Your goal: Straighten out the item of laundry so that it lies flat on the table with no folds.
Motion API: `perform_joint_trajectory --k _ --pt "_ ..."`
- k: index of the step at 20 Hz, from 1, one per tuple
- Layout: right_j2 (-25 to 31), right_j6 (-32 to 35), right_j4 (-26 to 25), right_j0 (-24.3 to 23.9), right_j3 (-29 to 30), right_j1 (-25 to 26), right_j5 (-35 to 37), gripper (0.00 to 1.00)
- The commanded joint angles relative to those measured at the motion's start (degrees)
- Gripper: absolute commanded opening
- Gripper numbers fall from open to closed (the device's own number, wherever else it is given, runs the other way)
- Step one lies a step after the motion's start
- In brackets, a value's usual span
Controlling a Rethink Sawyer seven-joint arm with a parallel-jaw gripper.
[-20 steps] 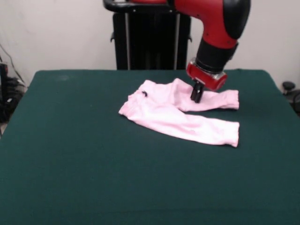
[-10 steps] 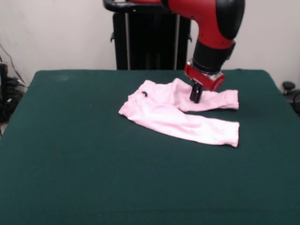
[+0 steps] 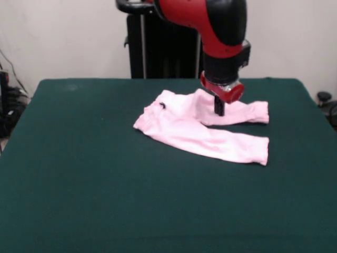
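Note:
The item of laundry [image 3: 184, 129], pale pink baby trousers, lies on the green table [image 3: 79, 174] right of centre toward the far side. Its waistband, with a tiny dark bow [image 3: 162, 105], points left and both legs run to the right. The near leg lies fairly flat. The far leg is bunched where it meets the seat. My gripper [image 3: 219, 109] hangs straight down over that bunched far leg, its dark fingers closed together into one narrow stub. The tips are at or just above the cloth. No cloth is lifted.
The black pedestal [image 3: 168, 47] stands behind the table's far edge. Cables and dark gear [image 3: 8, 105] sit off the left edge, and a small black object [image 3: 324, 97] sits off the right edge.
The arm's upper part has swung left in the picture and now stands more upright. The gripper tips stayed over the far leg. The trousers have not moved.

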Motion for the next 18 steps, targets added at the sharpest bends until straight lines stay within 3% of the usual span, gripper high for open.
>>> perform_joint_trajectory --k 1,10,15,18 --pt "18.26 21.39 4.82 -2.02 -0.27 4.23 -5.67 0.0" --pt "34.26 26.67 0.45 -13.93 4.7 9.71 -10.44 0.0" --pt "33.7 26.81 0.03 -13.06 5.32 7.49 -9.14 0.0" --pt "28.2 25.09 0.73 -10.37 4.46 6.08 -7.63 0.0"
